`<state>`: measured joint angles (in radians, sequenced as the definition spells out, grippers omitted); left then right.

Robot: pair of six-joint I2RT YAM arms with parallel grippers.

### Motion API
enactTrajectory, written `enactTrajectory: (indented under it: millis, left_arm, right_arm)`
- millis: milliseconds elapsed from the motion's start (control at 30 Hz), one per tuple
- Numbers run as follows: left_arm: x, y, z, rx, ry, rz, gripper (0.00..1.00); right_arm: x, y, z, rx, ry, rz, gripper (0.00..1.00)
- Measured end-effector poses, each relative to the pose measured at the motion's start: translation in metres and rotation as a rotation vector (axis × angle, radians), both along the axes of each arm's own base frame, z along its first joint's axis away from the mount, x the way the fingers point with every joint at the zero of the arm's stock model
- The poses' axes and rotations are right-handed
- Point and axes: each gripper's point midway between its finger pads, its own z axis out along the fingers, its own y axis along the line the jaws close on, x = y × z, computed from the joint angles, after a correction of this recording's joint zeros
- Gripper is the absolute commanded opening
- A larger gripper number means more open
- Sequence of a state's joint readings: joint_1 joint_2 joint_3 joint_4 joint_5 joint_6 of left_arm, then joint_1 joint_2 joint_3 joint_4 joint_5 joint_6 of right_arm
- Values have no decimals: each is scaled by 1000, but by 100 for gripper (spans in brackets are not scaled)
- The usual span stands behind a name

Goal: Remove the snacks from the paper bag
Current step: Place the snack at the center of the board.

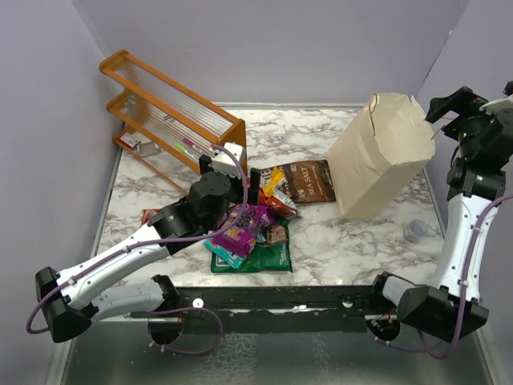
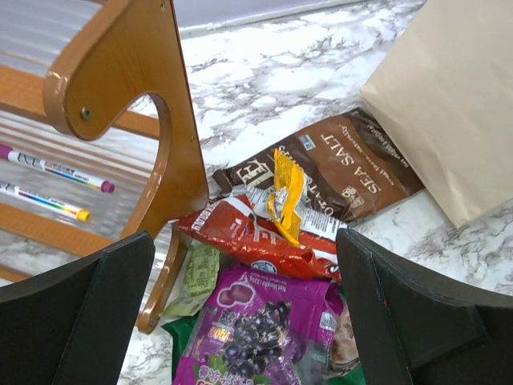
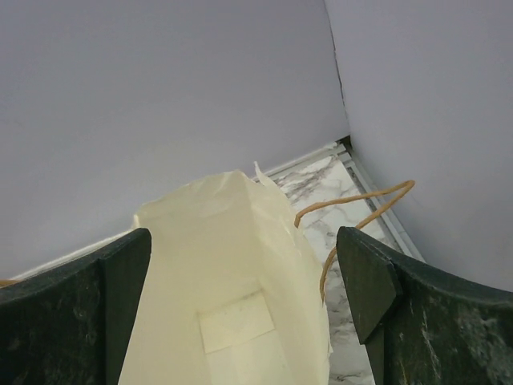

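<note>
The paper bag (image 1: 377, 156) is seen tilted on the far right part of the marble table (image 1: 353, 241). Its open mouth is turned to the right gripper (image 3: 242, 237), whose fingers are kept apart, with nothing between them. The snacks (image 1: 256, 220) are heaped left of the bag. The dark brown packet (image 1: 311, 180) is placed just beside the bag, and the purple packet (image 1: 244, 224) is laid upon the green packet (image 1: 268, 257). The left gripper (image 2: 244, 241) is held wide apart over the heap.
</note>
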<state>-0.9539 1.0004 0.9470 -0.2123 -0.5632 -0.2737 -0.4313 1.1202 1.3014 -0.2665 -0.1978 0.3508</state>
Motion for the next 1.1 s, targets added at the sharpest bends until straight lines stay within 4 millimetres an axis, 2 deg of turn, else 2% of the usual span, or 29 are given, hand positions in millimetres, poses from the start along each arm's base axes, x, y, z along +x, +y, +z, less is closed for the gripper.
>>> enactTrajectory:
  millis: [200,333,400,433,500,600,667,867,1000,1100]
  left_arm:
    - [8,5,25,-14,-47,3,99]
    - [11,8,37,-28,-78,6,99]
    - [10,8,40,-34,-84,-1,99]
    - [10,7,41,-38,-86,-5,99]
    - [10,5,42,-43,-88,-13,99]
    - [9,4,42,-47,-88,-20,99]
    - [9,3,42,-49,-87,-25,99]
    - [7,2,44,-61,-87,-34,99]
    - [6,3,46,-71,-89,-37,99]
    - [5,2,46,-76,-88,-40,99]
  right_arm:
    - [-6,18,37,-24,-61,73,99]
    - [-7,35,50,-36,-82,139,99]
    - [-5,55,50,-42,-82,213,99]
    - [-3,73,50,-47,-81,281,99]
    - [0,112,47,-60,-76,418,99]
    - [2,160,39,-73,-40,567,98]
    - [6,181,34,-73,-9,624,93]
    - [15,186,-10,-51,156,612,92]
    - [7,204,-24,-59,207,654,91]
    - [4,214,-30,-85,232,656,84]
